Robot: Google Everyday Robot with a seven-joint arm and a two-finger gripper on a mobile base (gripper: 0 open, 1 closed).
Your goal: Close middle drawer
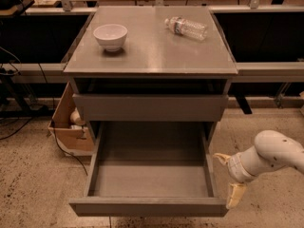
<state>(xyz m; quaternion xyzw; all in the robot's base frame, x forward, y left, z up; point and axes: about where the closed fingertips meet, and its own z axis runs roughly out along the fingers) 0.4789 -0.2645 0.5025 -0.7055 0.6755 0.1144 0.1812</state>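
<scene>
The middle drawer (148, 206) of the grey cabinet (151, 56) is pulled far out, and its grey box is empty inside. The upper drawer front (150, 107) above it stands slightly out. My gripper (229, 177) is low at the right, just outside the open drawer's right wall near its front corner. Its two pale fingers (236, 195) are spread apart and hold nothing. The white arm (273, 156) reaches in from the right edge. The lowest drawer is hidden under the open one.
A white bowl (110, 34) and a lying plastic bottle (186, 27) sit on the cabinet top. A cardboard box (71, 125) stands on the floor left of the cabinet, with cables (19, 122) beside it. Speckled floor (266, 208) surrounds the gripper.
</scene>
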